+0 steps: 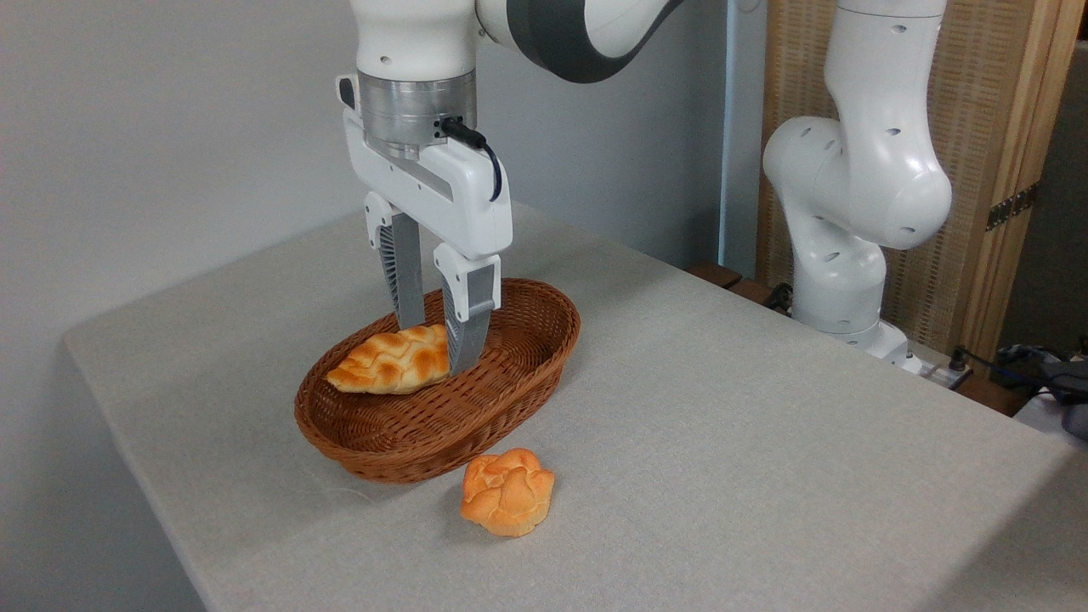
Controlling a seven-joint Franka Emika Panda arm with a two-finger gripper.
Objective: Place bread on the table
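Note:
The bread (pixel 389 362), a golden braided loaf with browned patches, lies tilted in the brown wicker basket (pixel 510 374), its pointed end reaching over the basket's left rim. My gripper (pixel 435 344) comes straight down from above and is open at the loaf's right end, one grey finger behind it and one in front. The table (pixel 722 425), covered in grey-beige cloth, spreads around the basket.
A small round knobbly orange bun (pixel 507 491) lies on the cloth just in front of the basket. The arm's white base (pixel 850 195) stands at the table's far right edge, with cables beside it. A grey wall is behind.

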